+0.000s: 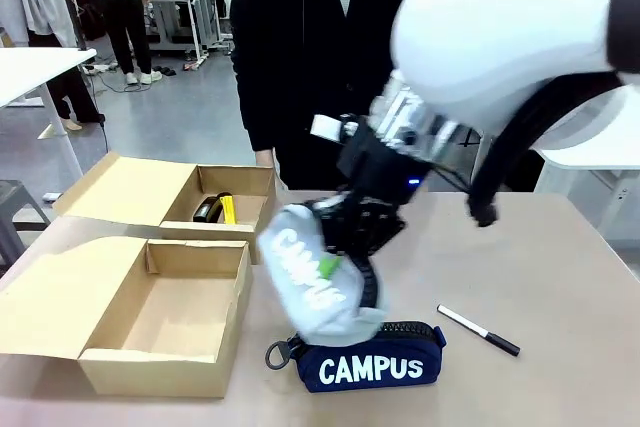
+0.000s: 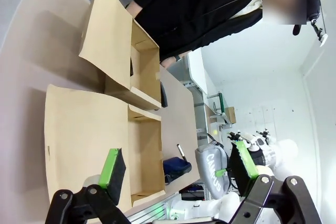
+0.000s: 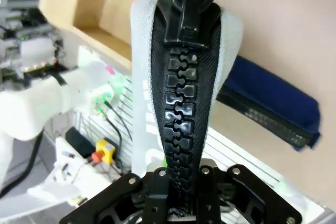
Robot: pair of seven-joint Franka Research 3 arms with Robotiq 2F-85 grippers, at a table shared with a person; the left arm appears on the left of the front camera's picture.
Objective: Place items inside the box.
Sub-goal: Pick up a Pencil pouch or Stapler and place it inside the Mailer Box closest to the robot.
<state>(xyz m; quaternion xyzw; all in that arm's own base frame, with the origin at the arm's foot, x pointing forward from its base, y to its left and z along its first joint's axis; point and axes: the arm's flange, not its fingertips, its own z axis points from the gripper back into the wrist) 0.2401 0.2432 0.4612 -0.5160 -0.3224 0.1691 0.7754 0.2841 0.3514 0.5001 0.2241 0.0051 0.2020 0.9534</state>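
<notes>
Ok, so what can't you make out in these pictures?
Right wrist view: the pads of the right gripper, covered by the grey pouch clamped between them.
Front view: the black and yellow items in the far box, half cut off by its wall and too small to name.
Front view: the floor of the near box just behind its front wall, hidden by that wall.
Right wrist view: lettering on the navy pouch, turned away.

White capitals spell "CAMPUS" along the side of the navy pouch (image 1: 370,365), which lies by the near edge of the table (image 1: 565,272), about midway along it. The grey pouch (image 1: 312,285), raised just above the navy one, bears the same word "CAMPUS" in white, its letters running aslant. In the left wrist view that lettering reads sideways.
</notes>
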